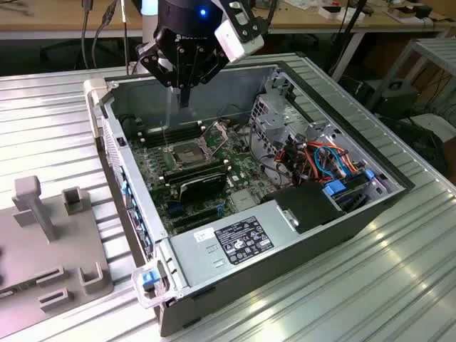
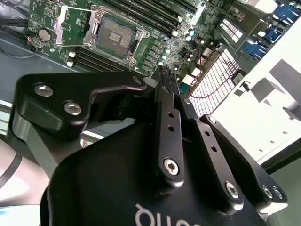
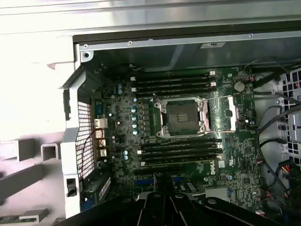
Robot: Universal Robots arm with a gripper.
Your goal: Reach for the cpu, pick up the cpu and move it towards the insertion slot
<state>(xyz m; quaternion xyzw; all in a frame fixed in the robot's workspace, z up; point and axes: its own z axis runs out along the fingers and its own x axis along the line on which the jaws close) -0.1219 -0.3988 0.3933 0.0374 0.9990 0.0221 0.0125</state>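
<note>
Gripper over one case, one insertion slot

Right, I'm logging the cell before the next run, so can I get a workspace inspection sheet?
Surface: ribbed metal table, open computer case on it.
Job's things: insertion slot empty, bracket open; cannot tell where the cpu is.
Clutter: grey fixture block at the exterior view's left.
Grippers: gripper hangs above the open case.
Cables: coloured wire bundle inside the case.
Surroundings: wooden benches behind.
</note>
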